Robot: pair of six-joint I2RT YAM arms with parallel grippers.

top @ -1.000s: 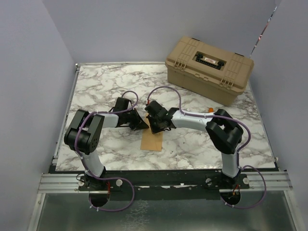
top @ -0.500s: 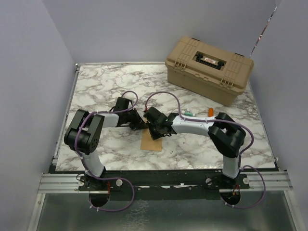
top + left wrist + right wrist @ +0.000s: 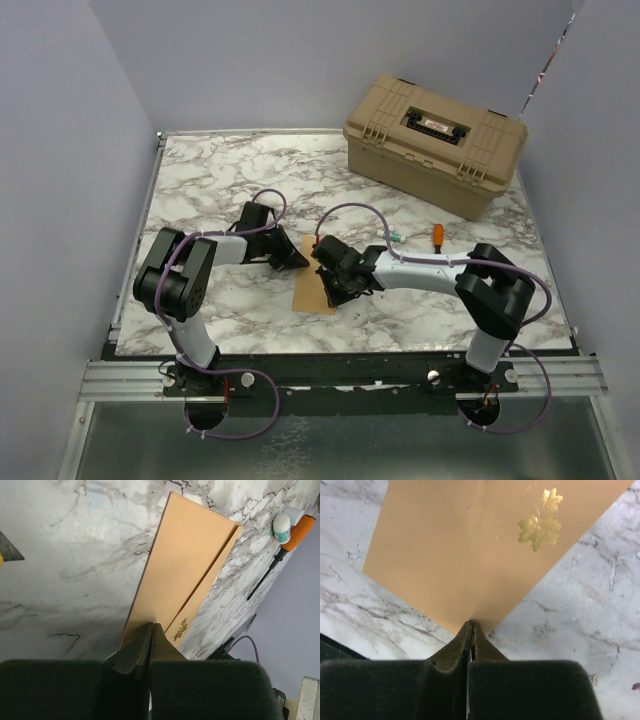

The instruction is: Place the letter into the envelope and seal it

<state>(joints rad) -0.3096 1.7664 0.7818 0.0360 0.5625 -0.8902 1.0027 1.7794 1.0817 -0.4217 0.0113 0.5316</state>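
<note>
The kraft-brown envelope (image 3: 312, 296) lies flat on the marble table, its flap folded down over the body and a gold maple-leaf print (image 3: 540, 527) near one corner. It shows in the left wrist view (image 3: 185, 575) and the right wrist view (image 3: 445, 550). My left gripper (image 3: 300, 259) is shut, its tips (image 3: 152, 626) resting on the envelope's far end. My right gripper (image 3: 336, 289) is shut, its tips (image 3: 471, 623) touching the envelope's edge at a corner. Nothing shows between either pair of jaws. The letter is hidden from view.
A tan toolbox (image 3: 433, 144) stands at the back right. An orange-handled screwdriver (image 3: 437, 234) and a small white, teal-capped object (image 3: 395, 238) lie right of the envelope; both show in the left wrist view, the screwdriver (image 3: 295, 535) beside the capped object (image 3: 282, 525).
My right gripper has slid along the envelope toward the near edge and a little right, staying shut. The left gripper has barely moved. The screwdriver and capped object are now uncovered.
</note>
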